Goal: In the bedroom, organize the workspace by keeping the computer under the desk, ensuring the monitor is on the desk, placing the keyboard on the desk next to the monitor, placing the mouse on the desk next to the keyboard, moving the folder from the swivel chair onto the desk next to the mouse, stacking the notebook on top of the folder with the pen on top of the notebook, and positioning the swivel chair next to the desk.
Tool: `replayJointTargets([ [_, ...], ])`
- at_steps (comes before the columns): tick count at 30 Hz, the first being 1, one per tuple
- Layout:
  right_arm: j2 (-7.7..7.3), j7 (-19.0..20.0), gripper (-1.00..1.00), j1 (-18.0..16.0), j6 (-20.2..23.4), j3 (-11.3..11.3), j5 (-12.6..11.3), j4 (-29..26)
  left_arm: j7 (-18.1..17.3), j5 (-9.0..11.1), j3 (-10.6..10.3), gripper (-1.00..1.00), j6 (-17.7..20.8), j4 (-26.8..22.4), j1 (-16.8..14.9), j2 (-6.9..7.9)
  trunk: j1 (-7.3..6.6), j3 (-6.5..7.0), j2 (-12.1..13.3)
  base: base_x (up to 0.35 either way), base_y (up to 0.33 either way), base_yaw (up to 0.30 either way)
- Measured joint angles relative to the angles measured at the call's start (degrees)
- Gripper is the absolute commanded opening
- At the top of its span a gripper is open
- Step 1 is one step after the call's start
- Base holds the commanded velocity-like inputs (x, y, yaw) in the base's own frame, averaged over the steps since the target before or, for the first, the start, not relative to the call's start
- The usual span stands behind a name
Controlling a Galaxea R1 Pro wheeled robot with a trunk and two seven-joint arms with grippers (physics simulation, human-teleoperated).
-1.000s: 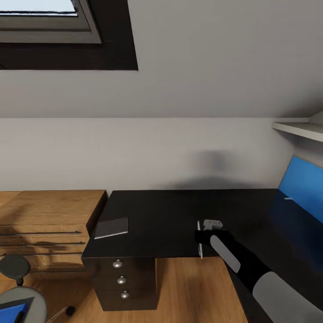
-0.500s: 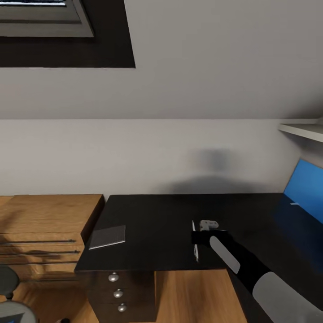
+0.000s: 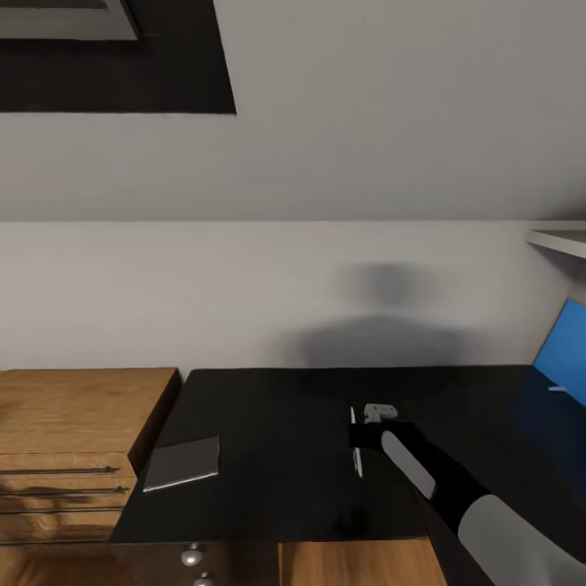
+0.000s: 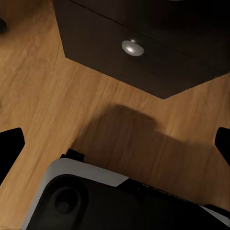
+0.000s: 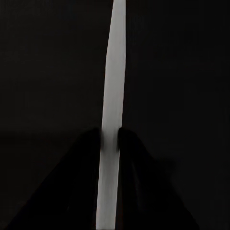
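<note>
My right gripper (image 3: pixel 358 437) is shut on a thin white pen (image 3: pixel 356 443), held low over the middle of the black desk (image 3: pixel 277 415). In the right wrist view the pen (image 5: pixel 111 105) runs straight up between the two dark fingers (image 5: pixel 88 148) over the dark desktop. A grey notebook (image 3: pixel 182 463) lies flat near the desk's front left corner, well left of the pen. The monitor's blue screen (image 3: pixel 566 350) shows at the desk's far right edge. My left gripper (image 4: pixel 115 143) hangs open over the wooden floor, its fingertips (image 4: pixel 9 146) far apart.
A light wooden dresser (image 3: pixel 73 407) stands against the desk's left side. The desk's dark drawer unit with a round knob (image 4: pixel 132 47) is in front of my left gripper, above my own base (image 4: pixel 96 196). A white shelf (image 3: pixel 561 240) juts out at the upper right.
The whole head view has shifted as the camera moved: the swivel chair has left the lower left corner and the desk's front drawers have sunk to the bottom edge. My right gripper keeps its hold on the pen.
</note>
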Motion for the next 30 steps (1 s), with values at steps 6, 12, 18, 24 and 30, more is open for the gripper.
replayJointTargets([
  [6,1.40,0.05,-1.00,0.00,-0.53,-0.04,0.23,4.16,-0.01,-0.07,0.00,1.00,-0.04,0.00,-0.01,0.00,0.02,0.00,0.01,0.051,0.000,0.000],
  [12,2.62,0.06,-1.00,-0.04,-1.79,-0.19,0.48,7.18,-0.08,-0.41,-0.01,1.00,-0.12,-0.13,-0.01,-0.12,0.02,0.00,0.01,0.008,0.000,0.000],
  [18,2.85,0.04,-1.00,-0.06,-2.04,-0.22,0.52,7.97,-0.09,-0.50,0.00,1.00,-0.13,-0.29,0.00,-0.24,0.45,-0.35,-0.78,0.001,0.000,0.000],
  [24,2.96,-0.02,-1.00,-0.07,-2.15,-0.20,0.53,8.55,-0.09,-0.52,0.00,1.00,-0.13,-0.35,-0.01,-0.26,1.77,-1.43,-3.19,0.000,0.000,0.000],
  [30,2.99,-0.03,-1.00,-0.07,-2.55,-0.20,0.53,9.56,-0.09,-0.49,0.00,1.00,-0.13,-0.35,0.00,-0.21,3.09,-2.51,-5.60,0.000,0.000,0.000],
])
